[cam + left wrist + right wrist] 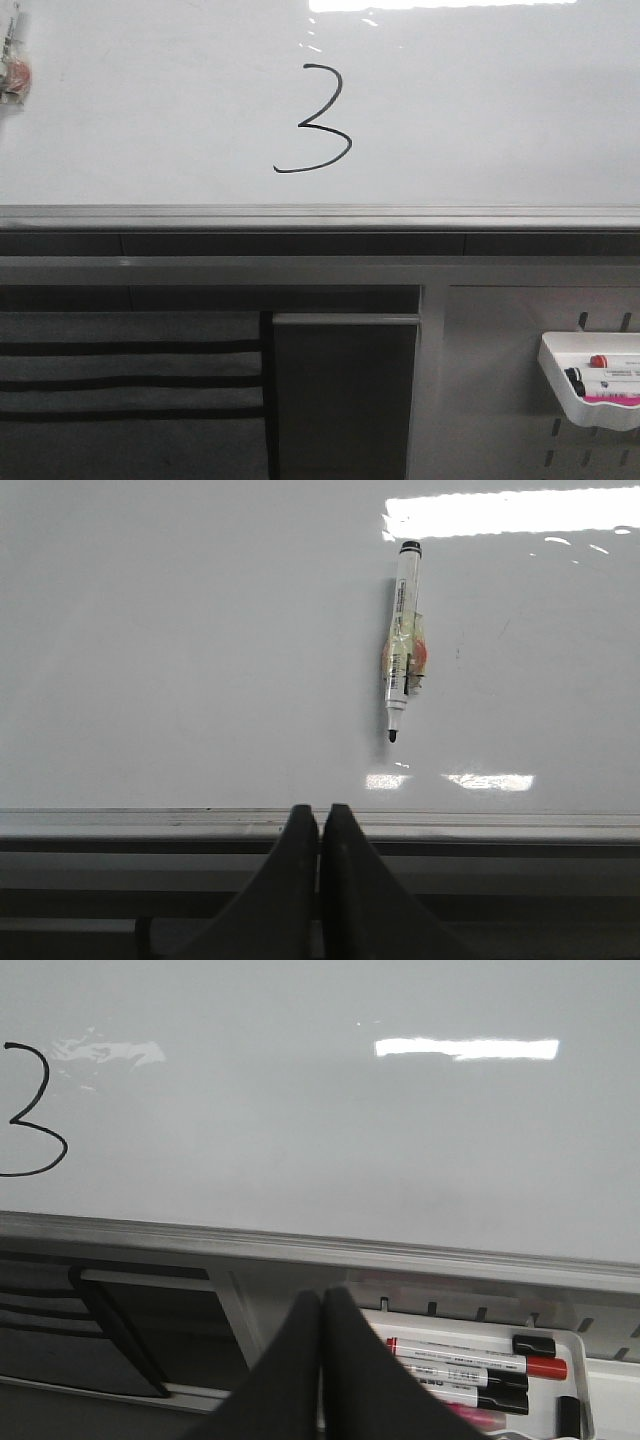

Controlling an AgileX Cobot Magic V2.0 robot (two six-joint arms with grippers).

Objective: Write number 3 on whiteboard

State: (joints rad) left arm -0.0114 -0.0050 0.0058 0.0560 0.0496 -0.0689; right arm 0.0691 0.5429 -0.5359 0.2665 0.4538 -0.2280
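Observation:
A thin black number 3 with a long curved lower tail is drawn on the glossy whiteboard. Part of it shows in the right wrist view. The board's grey edge rail runs below it. My left gripper is shut and empty, in front of the rail, below a black-tipped marker stuck on the whiteboard. My right gripper is shut and empty, below the whiteboard and beside a tray of markers. Neither gripper shows in the front view.
A white tray with markers hangs on a grey pegboard panel at the lower right. A dark panel and dark striped slats lie below the rail. The stuck marker shows at the front view's left edge.

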